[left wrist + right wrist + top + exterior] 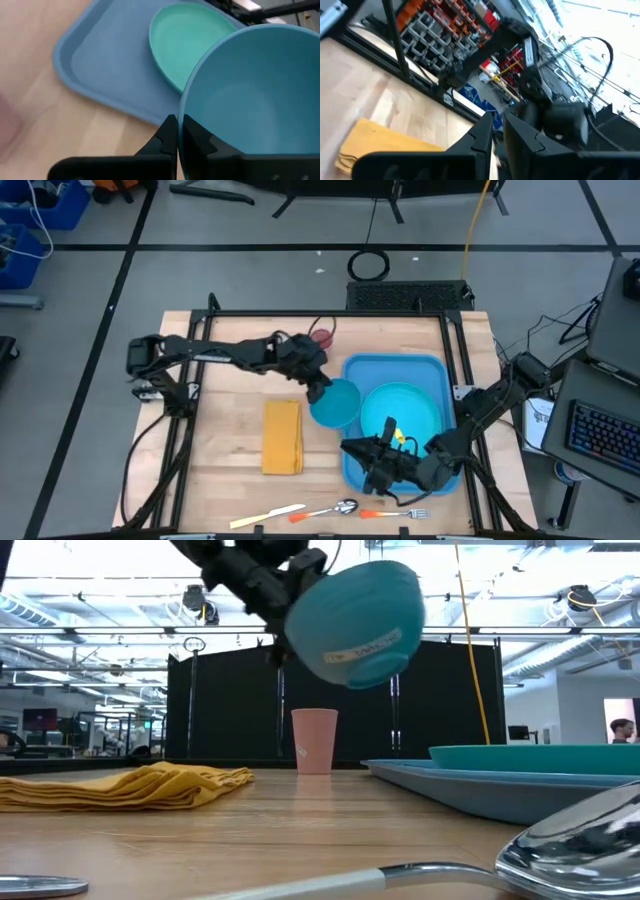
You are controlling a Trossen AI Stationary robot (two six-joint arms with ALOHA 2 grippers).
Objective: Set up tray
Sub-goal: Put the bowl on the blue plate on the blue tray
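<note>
My left gripper (318, 387) is shut on a light-blue bowl (337, 404) and holds it in the air over the left rim of the bright-blue tray (432, 368). The bowl also shows high in the low view (355, 620). A round turquoise plate (410, 405) lies flat in the tray. My right gripper (355, 452) hovers over the tray's near left part, shut and empty; it also shows in the right wrist view (497, 127). My left gripper (180, 132) pinches the bowl's rim (180, 112), with one finger (200, 142) inside the bowl and the other (164, 140) outside its wall. The fingers come from the table's left, slanting down. The bowl is lifted clear and tilted, its underside turned toward the near edge.
A folded yellow napkin (282, 437) lies left of the tray. A pink cup (321, 336) stands toward the far edge. A knife (265, 517), a spoon (335, 508) and a fork (395, 514) lie along the near edge.
</note>
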